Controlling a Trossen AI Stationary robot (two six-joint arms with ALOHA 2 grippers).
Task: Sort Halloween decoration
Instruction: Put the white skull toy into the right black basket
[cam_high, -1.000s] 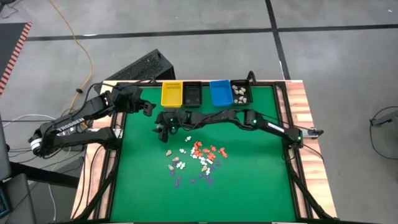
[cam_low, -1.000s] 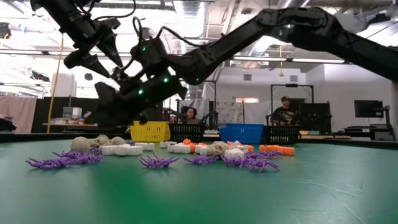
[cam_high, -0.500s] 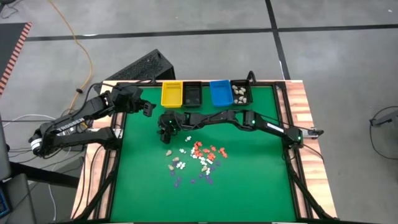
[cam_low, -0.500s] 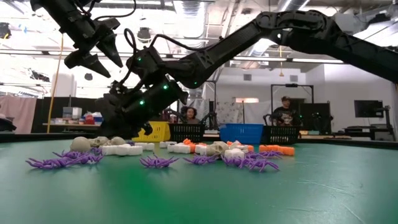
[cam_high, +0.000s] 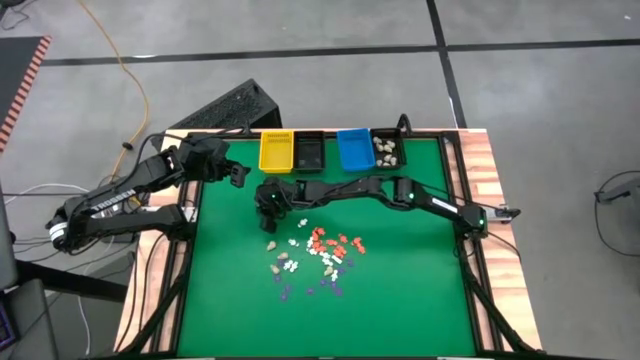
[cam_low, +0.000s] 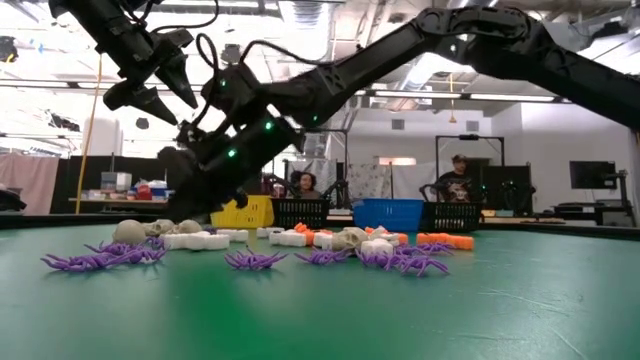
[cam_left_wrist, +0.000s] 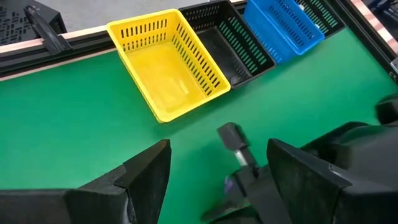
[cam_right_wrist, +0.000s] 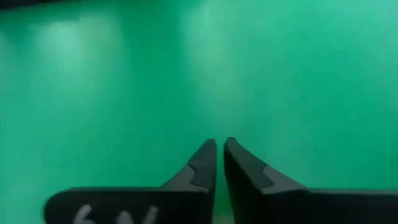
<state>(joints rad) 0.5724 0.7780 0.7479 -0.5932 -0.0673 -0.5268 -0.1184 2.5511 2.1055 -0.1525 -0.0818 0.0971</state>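
The Halloween decoration (cam_high: 318, 255) is a loose scatter of tiny white, beige, orange and purple pieces lying on the green mat; the low view shows them in a row (cam_low: 300, 240). My right gripper (cam_high: 266, 206) reaches across to the left end of the scatter, slanting down just above the mat. In its wrist view the fingers (cam_right_wrist: 220, 163) stand shut, with only bare mat ahead and nothing between them. My left gripper (cam_high: 240, 176) hangs open above the mat's far left, its fingers (cam_left_wrist: 217, 171) wide apart and empty.
Four bins line the far edge: yellow (cam_high: 276, 150), black (cam_high: 309, 152), blue (cam_high: 354, 150), and a black one holding beige pieces (cam_high: 387, 150). A single beige piece (cam_high: 270, 243) lies nearest my right gripper. People sit in the room behind the table (cam_low: 458, 180).
My right gripper has tipped its fingers farther down toward the mat at the left end of the scatter, hardly shifting its place. The pieces lie as they did.
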